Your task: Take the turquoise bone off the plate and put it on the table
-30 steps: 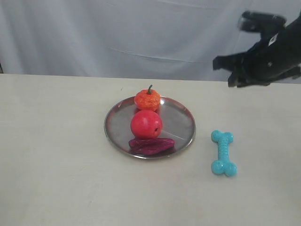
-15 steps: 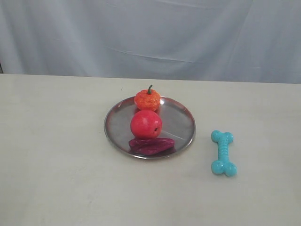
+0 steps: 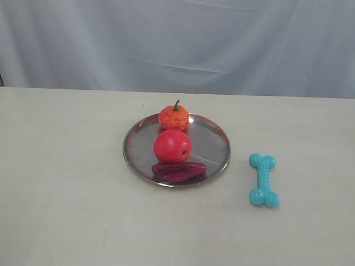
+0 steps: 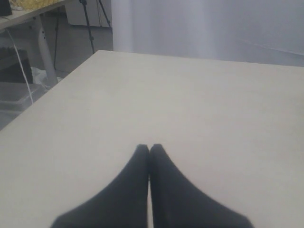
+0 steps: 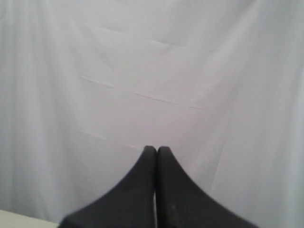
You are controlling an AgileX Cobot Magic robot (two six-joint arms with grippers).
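The turquoise bone (image 3: 263,180) lies flat on the cream table (image 3: 66,210), just right of the silver plate (image 3: 213,145) and apart from its rim. Neither arm shows in the exterior view. In the left wrist view my left gripper (image 4: 149,147) is shut with nothing in it, hovering over bare tabletop (image 4: 190,104). In the right wrist view my right gripper (image 5: 156,149) is shut and empty, facing the white curtain (image 5: 142,71). Neither wrist view shows the bone or the plate.
On the plate sit an orange toy pumpkin (image 3: 174,117), a red apple (image 3: 172,146) and a dark purple vegetable (image 3: 178,171). A white curtain (image 3: 177,44) hangs behind the table. The left wrist view shows the table's edge with stands and boxes (image 4: 28,61) beyond.
The right arm, seen at the upper right a second ago, has left the exterior view. The bone and plate have not moved.
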